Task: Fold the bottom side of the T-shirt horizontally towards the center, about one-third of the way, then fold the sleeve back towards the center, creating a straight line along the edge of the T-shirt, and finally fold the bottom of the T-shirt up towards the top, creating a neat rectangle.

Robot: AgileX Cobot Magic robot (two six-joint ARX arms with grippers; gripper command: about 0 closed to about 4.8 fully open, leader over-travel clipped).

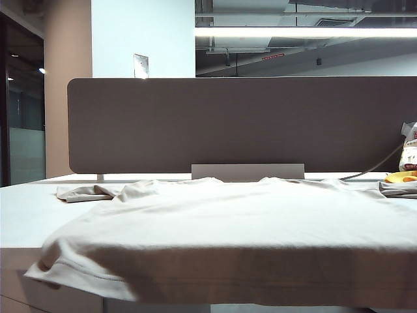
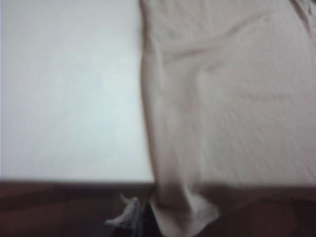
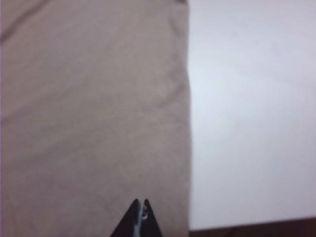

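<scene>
Soft beige knit, the T-shirt [image 1: 221,215] lies spread flat across the white table [image 1: 26,202], its hem [image 1: 85,277] drooping over the near edge. Left tool [image 2: 140,217] closed, empty, above the shirt's left side; right tool [image 3: 140,217] closed, empty, over the right side. Light and limp, it probably wants pinching at an edge.

Behind the white desk [image 1: 26,215] you see a grey fabric-covered divider panel [image 1: 241,124] standing upright, with a pale metal bracket [image 1: 247,172] at its foot. At the desk's far right edge, a yellow object [image 1: 401,177] lies beneath a printed packet [image 1: 410,150], a cable [image 1: 374,168] trailing beside them.
</scene>
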